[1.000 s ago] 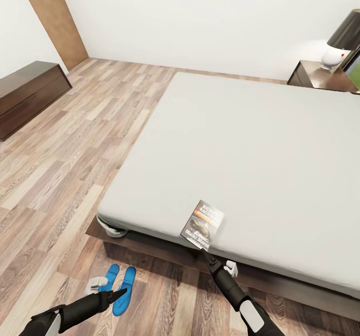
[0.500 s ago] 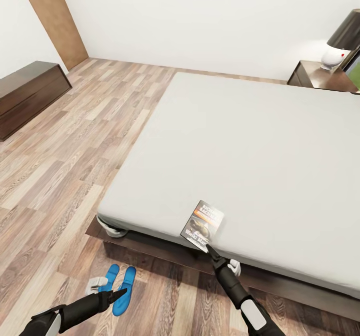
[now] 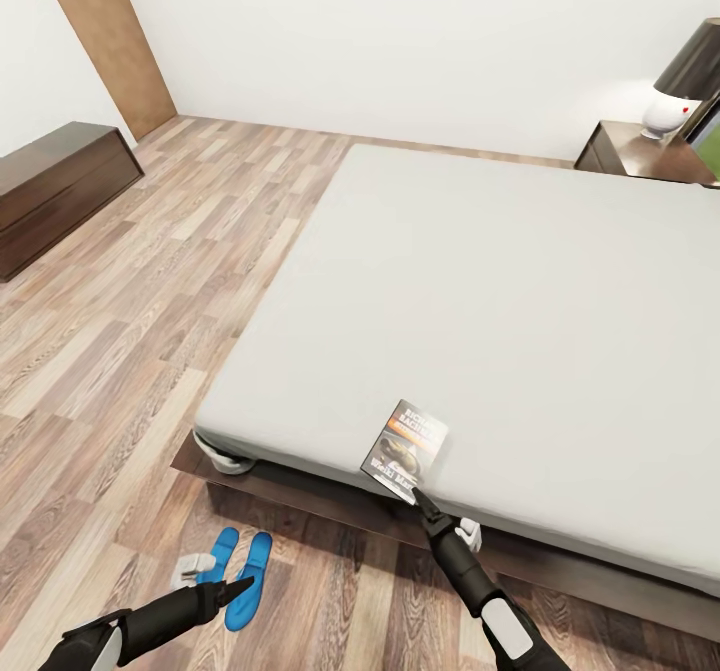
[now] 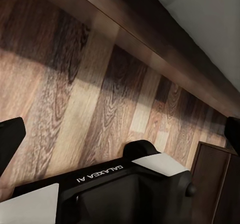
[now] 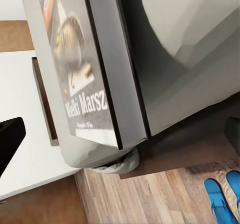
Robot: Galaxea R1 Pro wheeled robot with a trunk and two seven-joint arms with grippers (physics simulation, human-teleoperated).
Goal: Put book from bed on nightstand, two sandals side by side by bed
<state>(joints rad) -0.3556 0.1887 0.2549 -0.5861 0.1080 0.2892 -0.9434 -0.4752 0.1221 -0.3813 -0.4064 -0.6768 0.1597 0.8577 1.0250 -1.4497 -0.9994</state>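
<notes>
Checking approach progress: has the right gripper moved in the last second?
Barely. In the head view the right gripper has shifted only slightly: its tip is still at the book's near corner.

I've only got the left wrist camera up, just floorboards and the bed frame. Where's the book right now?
Observer: The book lies flat on the mattress, right at the near edge of the bed.
Operator: Is the right arm on it?
Observer: The right gripper is open, its tips at the book's near corner, not closed on it.
Operator: And the sandals?
Observer: The two sandals lie side by side on the floor by the bed's near corner. In the head view the open left gripper shows over them.
</notes>
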